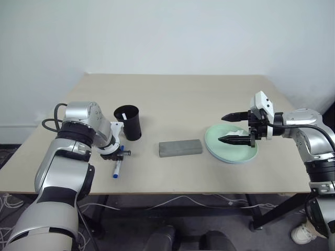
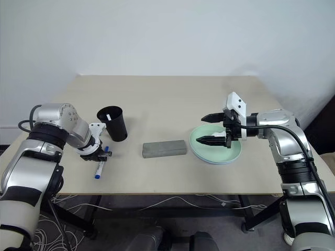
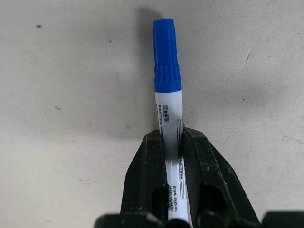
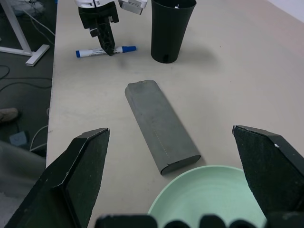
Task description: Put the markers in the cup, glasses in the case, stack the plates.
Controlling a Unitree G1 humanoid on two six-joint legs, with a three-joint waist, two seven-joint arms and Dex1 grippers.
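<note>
- The left end effector (image 3: 174, 190) has its two black fingers pinched on the white barrel of the slim blue-capped whiteboard marker (image 3: 168, 99), which lies flat on the pale beige desk (image 1: 183, 99) just in front of the tall tapered matte black plastic cup (image 1: 129, 122). The hold sits near the middle, though the capped end could still swing down or twist in the fingers on lifting.
- A tilted marker may strike the cup's rim instead of dropping in, and the light cup could tip over.
- Something white shows inside the cup; what it is cannot be told.
- The right end effector (image 1: 236, 128) hangs wide open and empty over the pale mint green round plastic plate (image 1: 231, 150), which seems to lie on a second plate. Any sweep leftward risks nudging the flat grey felt-like rectangular case (image 1: 180, 148) lying between plate and cup.
</note>
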